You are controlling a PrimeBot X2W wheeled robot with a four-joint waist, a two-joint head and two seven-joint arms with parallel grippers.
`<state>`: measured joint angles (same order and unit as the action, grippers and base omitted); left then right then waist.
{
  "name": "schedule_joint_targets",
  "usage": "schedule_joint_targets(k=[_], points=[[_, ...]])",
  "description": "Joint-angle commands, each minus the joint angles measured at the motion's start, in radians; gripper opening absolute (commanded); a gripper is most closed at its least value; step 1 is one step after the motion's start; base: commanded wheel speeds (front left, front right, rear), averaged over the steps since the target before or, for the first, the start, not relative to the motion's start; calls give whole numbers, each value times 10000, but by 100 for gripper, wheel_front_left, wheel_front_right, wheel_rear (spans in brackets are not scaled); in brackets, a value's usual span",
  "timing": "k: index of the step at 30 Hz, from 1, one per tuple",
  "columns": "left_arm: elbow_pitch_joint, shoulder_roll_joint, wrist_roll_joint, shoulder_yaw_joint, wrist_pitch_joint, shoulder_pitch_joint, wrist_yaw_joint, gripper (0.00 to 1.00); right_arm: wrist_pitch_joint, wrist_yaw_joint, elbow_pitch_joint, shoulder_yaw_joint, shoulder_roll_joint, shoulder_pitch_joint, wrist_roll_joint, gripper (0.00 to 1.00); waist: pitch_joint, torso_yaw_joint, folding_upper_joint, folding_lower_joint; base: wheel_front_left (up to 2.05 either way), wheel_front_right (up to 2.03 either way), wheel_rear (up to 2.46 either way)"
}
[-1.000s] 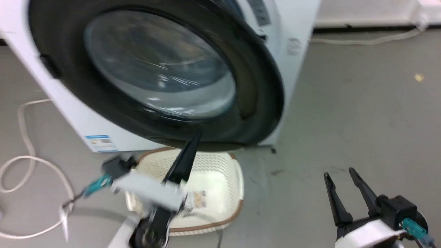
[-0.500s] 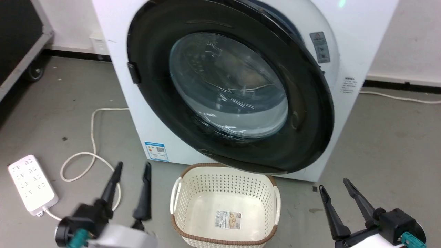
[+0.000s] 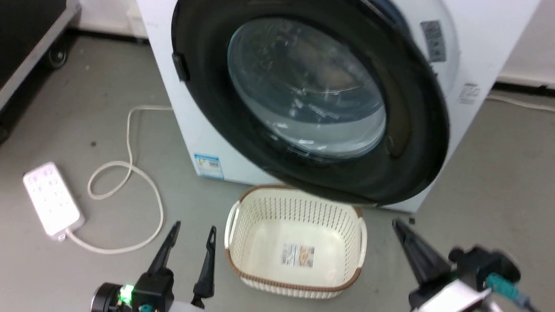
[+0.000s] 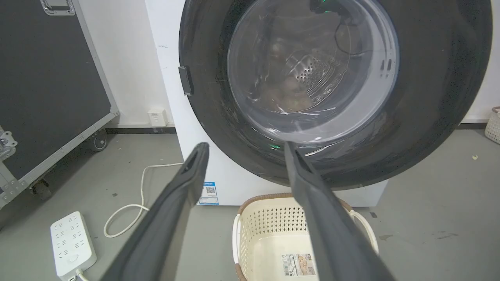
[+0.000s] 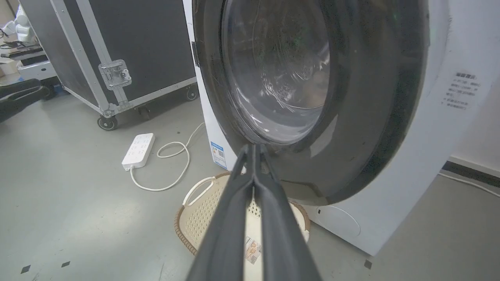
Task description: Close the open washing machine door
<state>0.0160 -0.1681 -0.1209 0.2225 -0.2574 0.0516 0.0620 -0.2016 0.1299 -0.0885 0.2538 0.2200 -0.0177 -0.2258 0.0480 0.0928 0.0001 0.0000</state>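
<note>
Head view chops the washing machine door [image 3: 416, 143] off at 12 o'clock, so its top rim sits out of frame. The right gripper [image 3: 399, 226] down at 4 o'clock is motion-smeared, fingers blending into one dark wedge. The basket [image 3: 260, 212] has its back rim tucked under the door. The blue sticker [image 3: 209, 166] at 9 o'clock: text unreadable.

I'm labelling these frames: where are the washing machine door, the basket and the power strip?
washing machine door [image 3: 305, 86]: head view, glass bowl centre.
basket [image 3: 299, 208]: head view, perforated far wall.
power strip [image 3: 52, 199]: head view, white top face.
</note>
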Motion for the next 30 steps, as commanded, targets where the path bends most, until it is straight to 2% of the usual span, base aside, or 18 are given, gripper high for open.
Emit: schedule_joint_targets(k=[1, 2, 4, 8, 9, 10, 13, 20, 30], points=[[18, 88, 95, -62, -43, -268, 66, 100, 106, 8, 183, 219, 335, -570, -168, 0, 593, 322, -1, 0, 0, 0, 0], [12, 136, 138, -60, -43, -356, 70, 100, 177, 8, 248, 344, 555, -830, -258, 0, 791, 414, -1, 0, 0, 0, 0], [14, 437, 350, 19, -43, -874, 72, 100, 605, 8, 132, 706, 2140, -2695, -1233, 0, 1770, 922, -1, 0, 0, 0, 0], [28, 632, 399, 54, -43, -1141, 78, 100, 828, 8, -474, 383, 2958, -3785, -2187, 0, 2197, 1235, -1, 0, 0, 0, 0], [28, 632, 399, 54, -43, -1141, 78, 100, 828, 8, -474, 383, 2958, -3785, -2187, 0, 2197, 1235, -1, 0, 0, 0, 0], [21, 765, 287, 52, -43, -1246, 71, 100, 883, 8, -907, 118, 3278, -4228, -2646, 0, 2353, 1402, -1, 0, 0, 0, 0], [-20, 917, 122, 27, -43, -1380, 22, 100, 963, 8, -1469, 61, 3818, -4848, -3089, 0, 2548, 1615, -1, 0, 0, 0, 0], [-96, 1050, 151, -67, -43, -1563, -24, 100, 1186, 8, -2696, 111, 4290, -6488, -4111, 0, 2893, 1788, -1, 0, 0, 0, 0], [-65, 1147, -36, -146, -43, -1790, -129, 100, 1160, 8, -5099, -46, 4118, -8086, -4224, 0, 2868, 1892, -1, 0, 0, 0, 0]])
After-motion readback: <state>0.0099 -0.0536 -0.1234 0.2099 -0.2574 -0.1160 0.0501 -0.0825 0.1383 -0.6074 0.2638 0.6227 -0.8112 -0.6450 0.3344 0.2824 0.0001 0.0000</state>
